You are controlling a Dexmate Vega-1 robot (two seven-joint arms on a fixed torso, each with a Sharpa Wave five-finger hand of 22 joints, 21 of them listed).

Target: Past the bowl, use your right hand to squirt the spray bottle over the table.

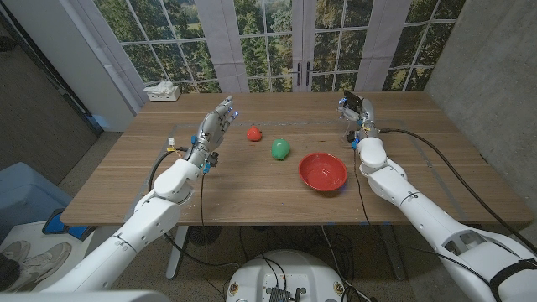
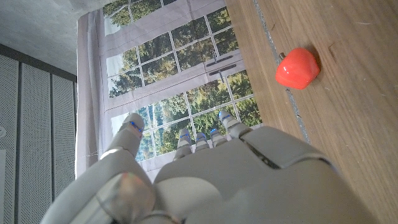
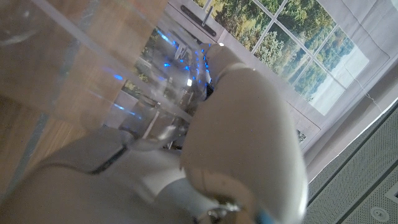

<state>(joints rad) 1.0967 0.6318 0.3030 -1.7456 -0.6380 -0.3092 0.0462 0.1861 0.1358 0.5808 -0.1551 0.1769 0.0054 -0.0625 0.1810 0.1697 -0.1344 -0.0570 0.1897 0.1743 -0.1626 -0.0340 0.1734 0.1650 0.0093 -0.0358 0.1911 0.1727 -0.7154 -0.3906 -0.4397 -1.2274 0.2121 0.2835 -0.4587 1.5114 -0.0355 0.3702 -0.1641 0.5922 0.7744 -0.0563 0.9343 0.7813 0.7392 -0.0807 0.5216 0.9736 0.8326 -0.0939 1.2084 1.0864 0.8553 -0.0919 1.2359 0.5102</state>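
Note:
My right hand (image 1: 356, 120) is raised over the far right part of the table, beyond the red bowl (image 1: 323, 171). It grips the spray bottle (image 1: 351, 101), whose dark head sticks up above the fingers. In the right wrist view the bottle's clear body (image 3: 74, 56) sits close against my right hand (image 3: 236, 137), whose fingers curl around it. My left hand (image 1: 216, 124) is held above the table at the left with its fingers apart, holding nothing. The left wrist view shows the palm side of that left hand (image 2: 211, 177).
A green round object (image 1: 280, 148) and a small red fruit-shaped object (image 1: 254, 132) (image 2: 297, 67) lie mid-table between my hands. A white tissue box (image 1: 162, 91) sits at the far left corner. Windows stand behind the wooden table (image 1: 252, 197).

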